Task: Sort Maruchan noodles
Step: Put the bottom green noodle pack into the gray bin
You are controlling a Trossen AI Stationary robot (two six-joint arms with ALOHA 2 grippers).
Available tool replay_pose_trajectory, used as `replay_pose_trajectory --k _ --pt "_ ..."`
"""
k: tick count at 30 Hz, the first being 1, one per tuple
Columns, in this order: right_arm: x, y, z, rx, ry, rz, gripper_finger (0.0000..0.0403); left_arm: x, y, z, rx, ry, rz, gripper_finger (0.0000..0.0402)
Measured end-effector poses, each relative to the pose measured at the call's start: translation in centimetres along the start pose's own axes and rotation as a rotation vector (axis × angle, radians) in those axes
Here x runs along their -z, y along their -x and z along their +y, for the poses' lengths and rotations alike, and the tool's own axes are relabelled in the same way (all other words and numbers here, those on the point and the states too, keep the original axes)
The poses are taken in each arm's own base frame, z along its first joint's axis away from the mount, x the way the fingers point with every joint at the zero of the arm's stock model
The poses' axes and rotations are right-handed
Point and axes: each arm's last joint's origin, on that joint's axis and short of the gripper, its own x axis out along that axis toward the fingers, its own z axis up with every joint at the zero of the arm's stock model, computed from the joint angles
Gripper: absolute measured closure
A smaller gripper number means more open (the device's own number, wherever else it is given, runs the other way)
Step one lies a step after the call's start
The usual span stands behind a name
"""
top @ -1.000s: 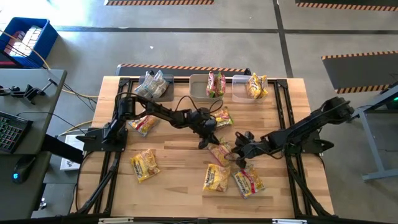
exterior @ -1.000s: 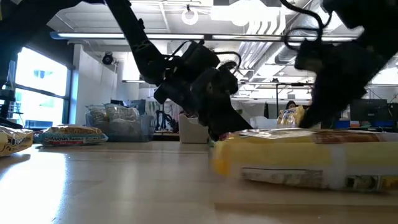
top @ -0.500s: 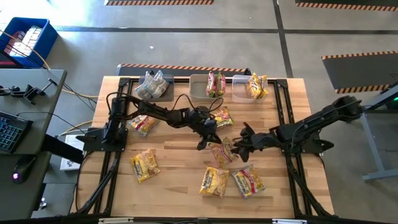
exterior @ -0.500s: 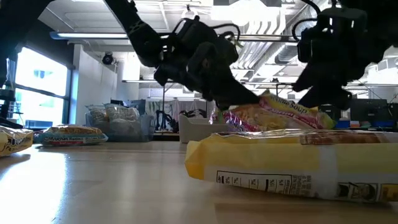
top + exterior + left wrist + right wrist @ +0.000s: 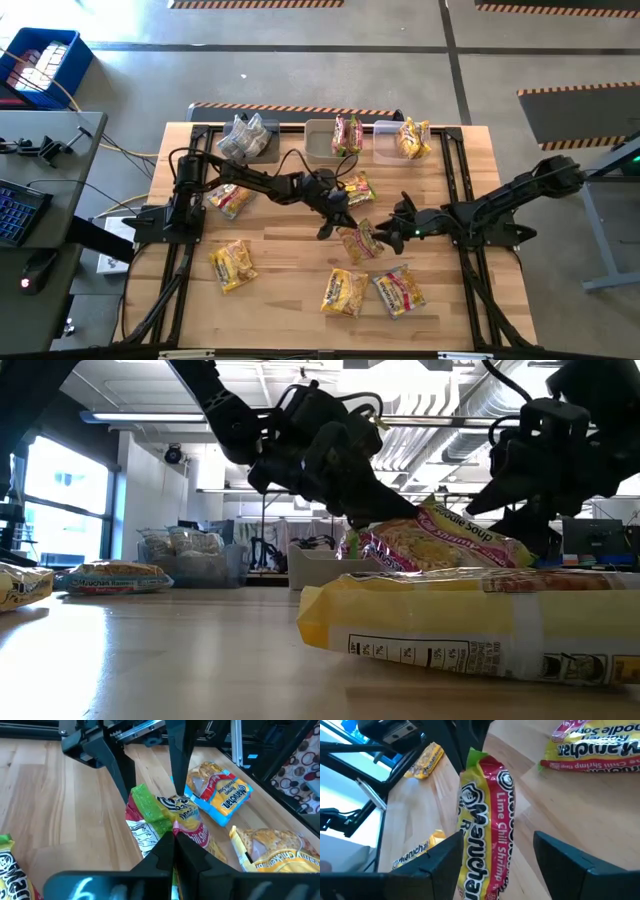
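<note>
A Maruchan noodle packet point(image 5: 358, 242), pink and yellow with a green end, is held up at the table's middle by my left gripper point(image 5: 340, 216), which is shut on it. My right gripper point(image 5: 497, 865) is open just to its right, one finger on either side of the packet's other end point(image 5: 485, 860). Other noodle packets lie flat on the wood: two toward the far side point(image 5: 230, 198) point(image 5: 358, 188) and three nearer the front point(image 5: 232, 265) point(image 5: 343, 292) point(image 5: 398, 290). Three bins at the far edge point(image 5: 245, 140) point(image 5: 322, 150) point(image 5: 388, 152) hold more packets. My left gripper pinches the packet at its green end point(image 5: 167, 822), near a corner, between its two fingertips. The fingers slant down from the table's left. The packet point(image 5: 440, 535) juts out tilted from them; a nearer packet point(image 5: 470, 625) hides its lower edge. My right gripper: I cannot tell whether a finger point(image 5: 442, 855) touches the packet.
The bins line the table's far edge. Dark frame rails run along the left side point(image 5: 185, 270) and the right side point(image 5: 470, 290). Bare wood lies between the front-left packet and the two front packets.
My right gripper has opened and let go of the packet. My left gripper has risen, raising the packet's green end off the table. The front packet nearest the low camera has slid a little.
</note>
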Motion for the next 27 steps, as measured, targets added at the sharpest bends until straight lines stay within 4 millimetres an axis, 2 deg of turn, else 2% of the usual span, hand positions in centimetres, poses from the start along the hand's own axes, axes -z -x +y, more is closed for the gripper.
replay_pose_trajectory --k 8,22,27 --pt "0.1 -0.2 -0.1 0.010 0.002 -0.005 0.0169 -0.3 0.1 0.2 -0.009 -0.002 -0.025 0.0401" --pt "0.9 -2.3 0.0 -0.089 0.052 -0.017 0.0170 -0.5 0.1 0.2 -0.011 -0.013 -0.044 0.0402" --pt "1.2 -2.9 -0.1 -0.104 0.049 -0.034 0.0186 -0.6 0.4 0.7 -0.023 -0.003 -0.065 0.0402"
